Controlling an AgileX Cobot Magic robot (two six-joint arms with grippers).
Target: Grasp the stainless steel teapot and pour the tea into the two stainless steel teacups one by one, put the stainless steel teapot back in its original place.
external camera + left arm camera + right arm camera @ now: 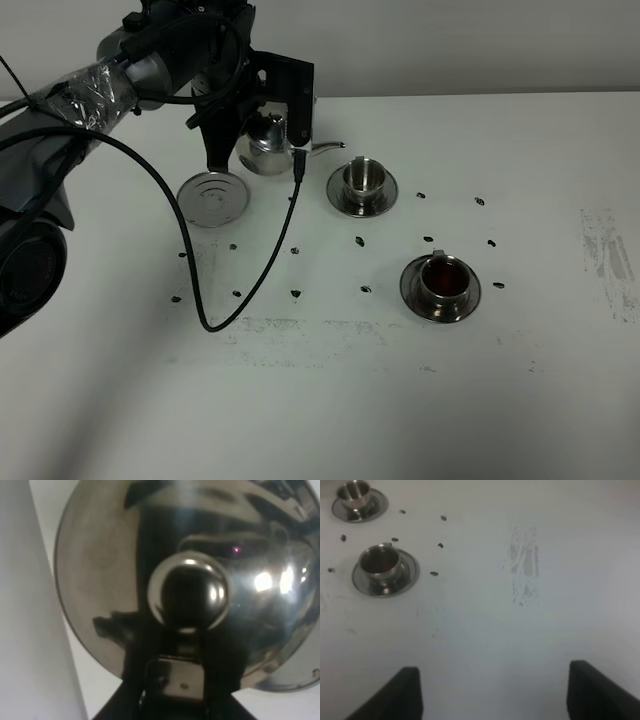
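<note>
Over at the left gripper (258, 122) now: clamped shut on the stainless steel teapot (262, 152), gripping at the handle side as far as can be seen. Hangs just past the round steel disc (212, 197), beyond it and to its right in the high view, off the disc itself (hard to say whether touching the table (330, 400) or clear of it). Points its thin spout (328, 148) away from the disc, toward teacup 1 (364, 176) of the 2 stainless steel teacups. Stands on its saucer (385, 200) to the right of the disc, just beyond the spout tip, showing bare steel inside. On to teacup 2 (445, 297): sits further right of the disc and nearer the camera, on its own saucer, holding the tea (445, 272), reddish-brown.

Looking down from the left wrist: nearly the whole view filled with the domed lid (125, 555), round knob (189, 591) dead centre. Trailing from the left arm (90, 95), a black cable (200, 300), looping down onto the table in front of the disc.

Switching to the right gripper (495, 695): wide open, 2 dark fingertips (407, 695) well apart over bare table. Catches both cups from that wrist, so no placing it against the disc from there.
</note>
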